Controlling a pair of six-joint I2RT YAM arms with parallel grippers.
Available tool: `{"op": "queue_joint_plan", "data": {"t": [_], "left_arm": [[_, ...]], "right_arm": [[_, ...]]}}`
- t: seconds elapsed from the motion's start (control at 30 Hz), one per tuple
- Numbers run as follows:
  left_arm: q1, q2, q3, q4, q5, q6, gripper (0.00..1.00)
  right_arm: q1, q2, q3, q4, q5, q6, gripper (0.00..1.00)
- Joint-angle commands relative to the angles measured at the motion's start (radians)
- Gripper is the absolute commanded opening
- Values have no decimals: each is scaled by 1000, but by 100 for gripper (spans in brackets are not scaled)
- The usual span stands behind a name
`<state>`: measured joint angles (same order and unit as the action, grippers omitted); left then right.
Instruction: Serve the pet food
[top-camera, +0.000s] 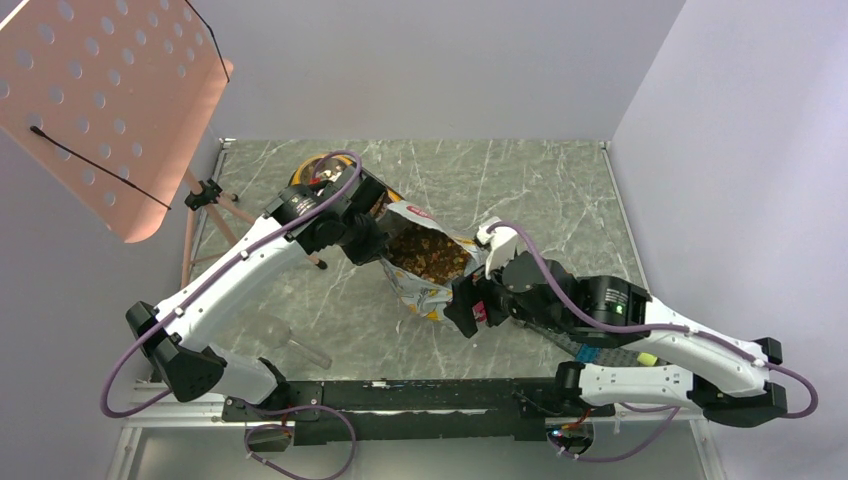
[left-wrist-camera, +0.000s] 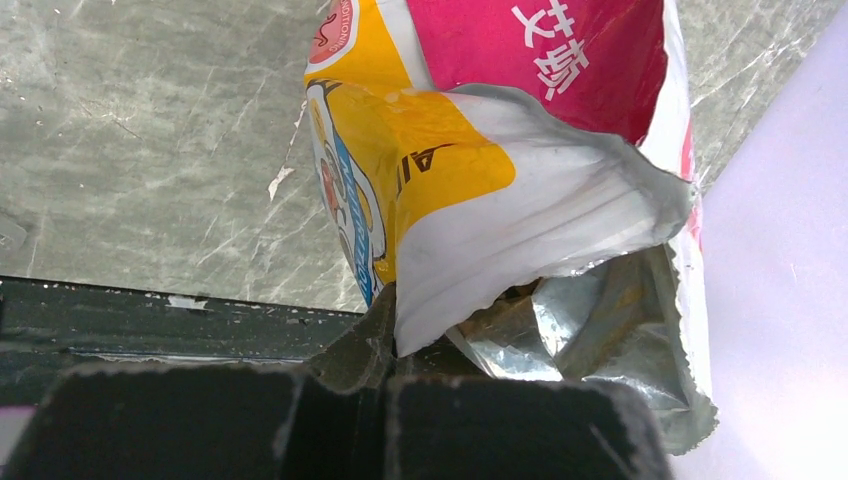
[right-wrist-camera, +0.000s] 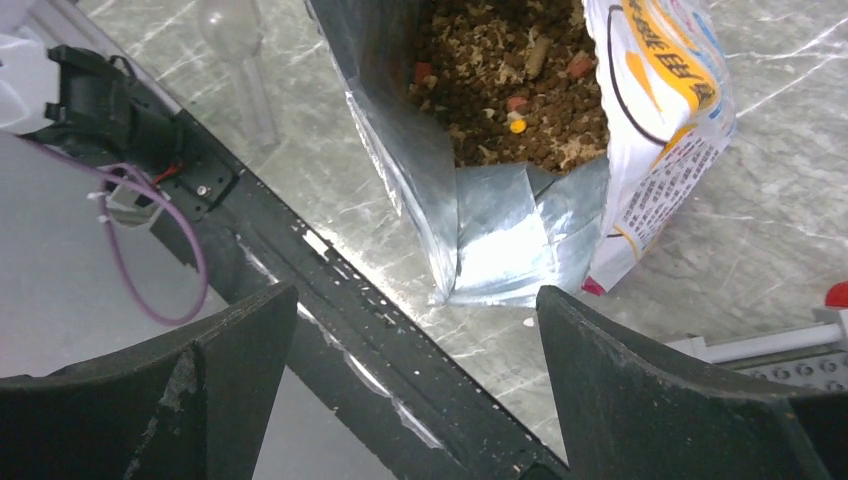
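Our left jaws are clamped on the cat-food bag (left-wrist-camera: 470, 200) rim. Right jaws gape wide and empty, bag mouth just ahead of them. Kibble (right-wrist-camera: 500, 70) sits inside. Risk: the thin pinch slips, bag flops, kibble spills across the tabletop (right-wrist-camera: 760, 230).

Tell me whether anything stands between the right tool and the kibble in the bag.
Only the bag's own foil lip, folded toward the open right tool. Beyond it the kibble lies exposed; nothing else visible intervenes.
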<state>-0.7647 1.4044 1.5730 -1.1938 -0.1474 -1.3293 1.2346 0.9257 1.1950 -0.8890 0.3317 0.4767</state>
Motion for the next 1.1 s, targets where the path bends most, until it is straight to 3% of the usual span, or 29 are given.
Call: {"op": "queue_joint_plan", "data": {"t": [0.0,0.23,0.43,0.6,0.63,0.67,0.7,0.73,0.8,1.07], "left_arm": [[14,-21,48,30,21,-27,0],[19,-17,50,26,33,-37,0],[19,-20,41,24,56,-74,0],[32,-19,50,20,57,-79,0],[47,-21,50,22,64,-66,6],[69,-24,47,30,82,-50,18],[105,-26,46,45,105,-37,36],[131,-25,49,48,123,-33,49],[173,-18,71,52,138,-24,56],[220,104,207,25,172,15,54]], "right_arm": [[-1,-43,-41,-28,-54,59,93],[-1,23,-28,-49,7,93,88],[-1,89,-37,65,88,49,79],[-1,162,9,82,206,3,26],[-1,158,4,91,207,-13,17],[-1,150,-3,103,198,-32,8],[-1,142,-14,113,180,-50,0],[-1,135,-24,121,154,-71,0],[0,122,-41,143,103,-112,0],[-1,122,-38,153,76,-138,0]]}}
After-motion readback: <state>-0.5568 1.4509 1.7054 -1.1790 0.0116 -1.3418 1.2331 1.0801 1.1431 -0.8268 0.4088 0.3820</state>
